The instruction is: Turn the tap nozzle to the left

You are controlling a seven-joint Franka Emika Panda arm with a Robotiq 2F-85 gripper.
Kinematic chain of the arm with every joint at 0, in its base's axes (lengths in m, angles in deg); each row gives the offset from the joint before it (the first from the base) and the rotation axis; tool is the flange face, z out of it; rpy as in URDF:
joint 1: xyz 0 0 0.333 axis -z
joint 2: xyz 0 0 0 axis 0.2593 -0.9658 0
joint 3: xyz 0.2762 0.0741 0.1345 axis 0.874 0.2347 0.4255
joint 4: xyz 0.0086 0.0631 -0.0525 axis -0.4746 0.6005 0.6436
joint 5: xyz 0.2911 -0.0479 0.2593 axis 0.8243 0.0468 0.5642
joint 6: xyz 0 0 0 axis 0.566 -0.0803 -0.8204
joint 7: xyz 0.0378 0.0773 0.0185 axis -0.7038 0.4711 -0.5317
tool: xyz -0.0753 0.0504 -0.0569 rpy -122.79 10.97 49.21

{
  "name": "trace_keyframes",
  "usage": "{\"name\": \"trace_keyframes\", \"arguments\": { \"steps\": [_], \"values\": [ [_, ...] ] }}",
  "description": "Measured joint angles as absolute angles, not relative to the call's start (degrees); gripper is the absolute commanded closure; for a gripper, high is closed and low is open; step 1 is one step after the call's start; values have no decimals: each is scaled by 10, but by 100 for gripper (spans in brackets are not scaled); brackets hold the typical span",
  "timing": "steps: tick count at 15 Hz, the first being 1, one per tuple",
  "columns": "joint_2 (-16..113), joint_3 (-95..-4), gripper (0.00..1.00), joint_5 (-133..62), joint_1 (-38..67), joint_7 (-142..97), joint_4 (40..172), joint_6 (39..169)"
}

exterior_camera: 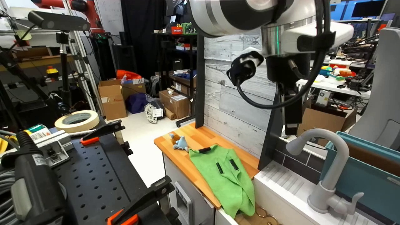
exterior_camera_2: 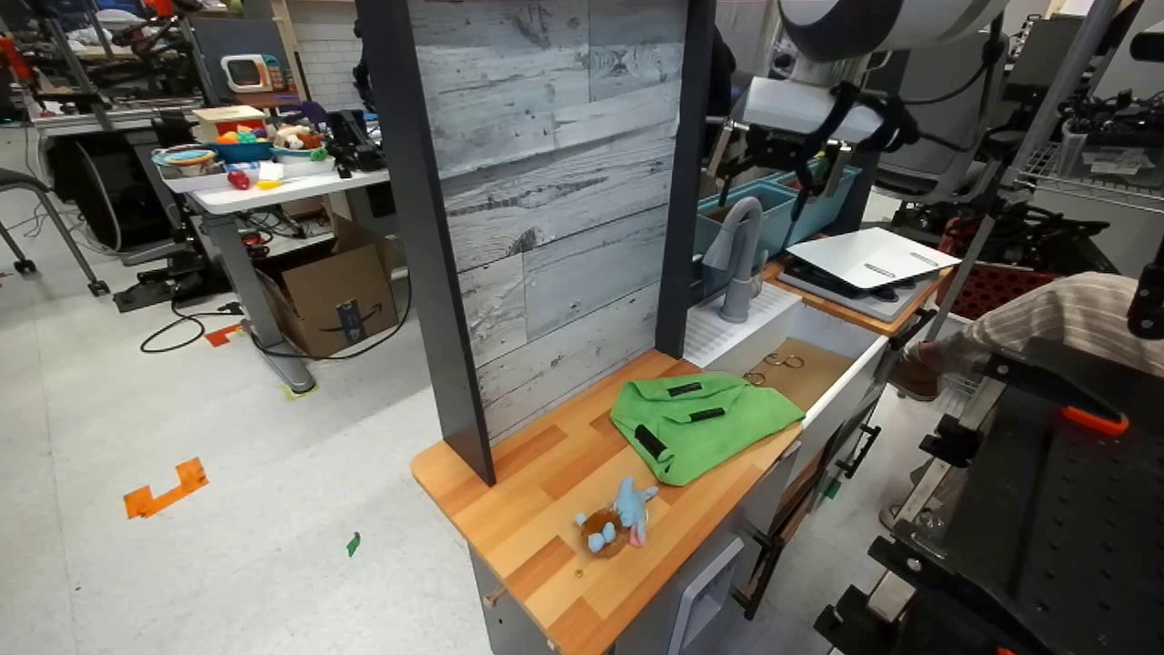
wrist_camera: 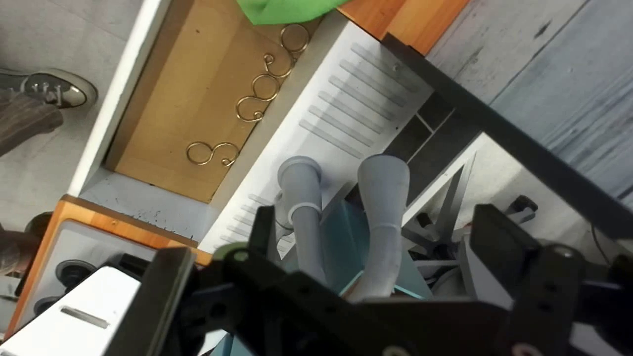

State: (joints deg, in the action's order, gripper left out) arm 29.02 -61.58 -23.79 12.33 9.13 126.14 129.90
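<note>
The tap nozzle (exterior_camera: 339,156) is a light grey hooked spout on a wider base at the sink's back ledge. In an exterior view its flared end points toward the plank wall; it also shows in an exterior view (exterior_camera_2: 747,241). In the wrist view the nozzle (wrist_camera: 384,198) lies between my two spread fingers, its flared end pointing up the picture. My gripper (wrist_camera: 374,212) is open and empty. In an exterior view the gripper (exterior_camera: 291,129) points down just above and beside the arch; it also shows in an exterior view (exterior_camera_2: 762,209). I cannot tell whether it touches the spout.
A grey lever handle (exterior_camera: 347,204) sits on the tap base. Teal bins (exterior_camera: 359,175) stand right behind the tap. The plank wall (exterior_camera: 237,84) rises beside it. A green cloth (exterior_camera: 225,175) hangs over the sink edge. Brass hooks (wrist_camera: 264,89) lie in the basin.
</note>
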Motion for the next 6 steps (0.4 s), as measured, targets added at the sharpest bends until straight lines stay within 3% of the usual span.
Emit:
{"name": "trace_keyframes", "arguments": {
  "steps": [6],
  "values": [
    [448,-582,0,-286,108,-17,1403,1224]
  ]
}}
